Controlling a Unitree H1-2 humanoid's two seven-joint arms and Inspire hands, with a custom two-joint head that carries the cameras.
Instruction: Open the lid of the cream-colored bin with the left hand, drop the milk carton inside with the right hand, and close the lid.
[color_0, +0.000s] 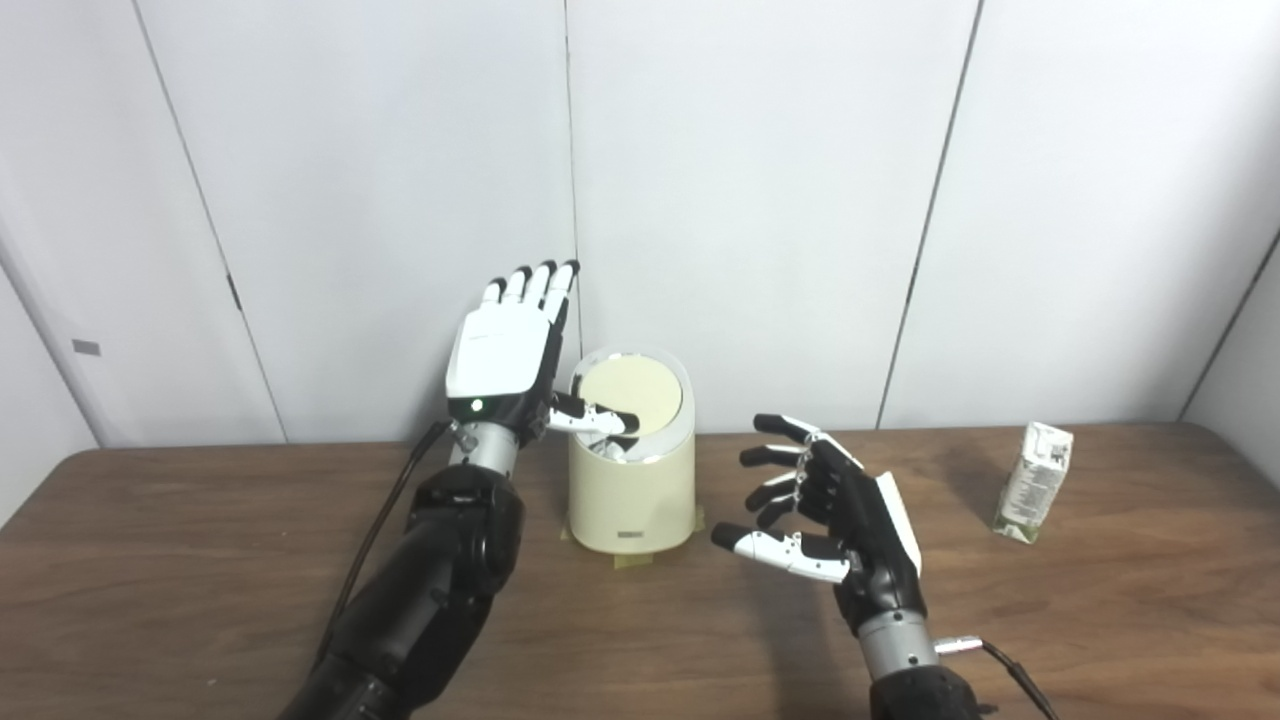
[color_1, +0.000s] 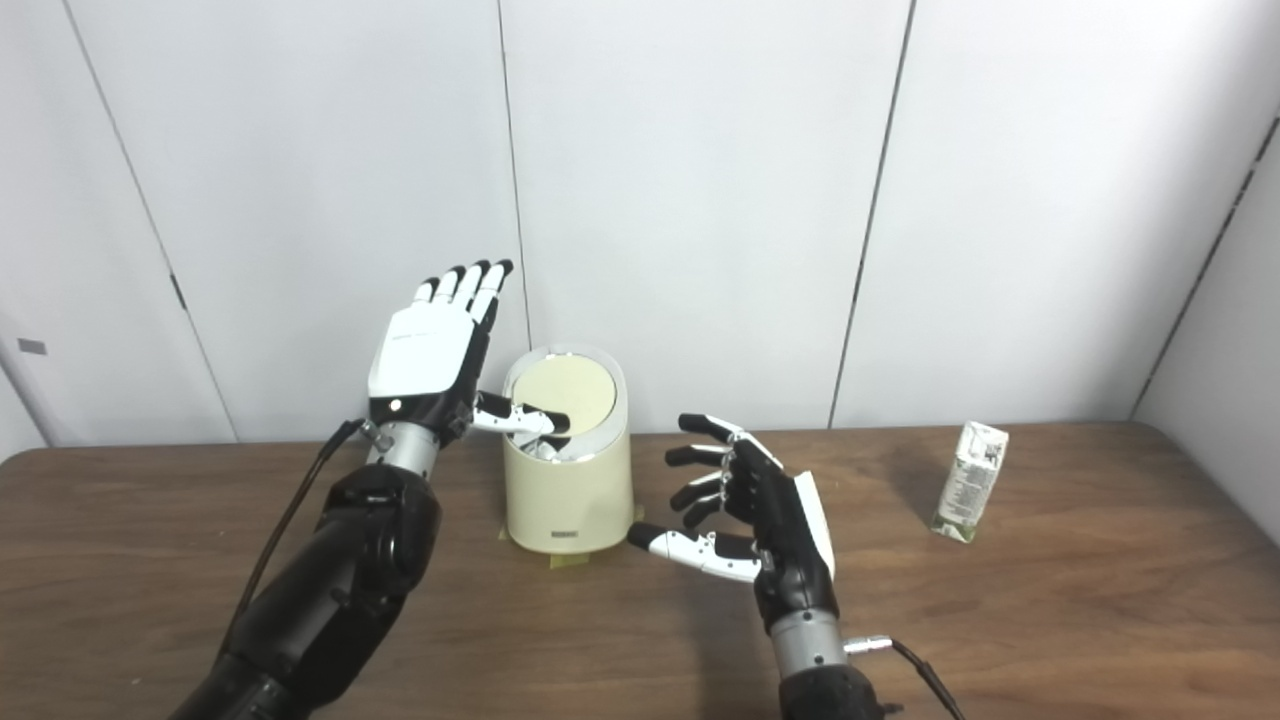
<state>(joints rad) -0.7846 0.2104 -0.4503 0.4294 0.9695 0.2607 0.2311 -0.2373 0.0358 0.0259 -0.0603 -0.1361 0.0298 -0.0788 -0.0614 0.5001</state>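
The left hand (color_0: 505, 365) stands raised at the left side of the cream-colored bin (color_0: 632, 480), palm facing the wall, with its fingers (color_0: 530, 285) extended upward and together, holding nothing. Its thumb (color_0: 592, 415) reaches sideways across the front edge of the lid (color_0: 632, 394), which is a round cream disc lying closed in the bin's top ring, so that only the thumb's reflection shows below the thumb (whether the thumb presses on the lid or only overlaps it cannot be determined). The bin stands upright toward the rear of the wooden tabletop (color_0: 200, 560), close to the white wall panels (color_0: 760, 200), with strips of tape (color_0: 630, 560) visible at its base. To the right of the bin, the right hand (color_1: 755, 510) hovers above the tabletop, apart from the bin, with palm turned left, fingers spread and slightly curled, thumb pointing toward the bin base; it is open and empty. Farther right, well apart from the right hand, the milk carton (color_1: 968, 480) stands upright on the tabletop near the back edge, leaning slightly, white with green print.
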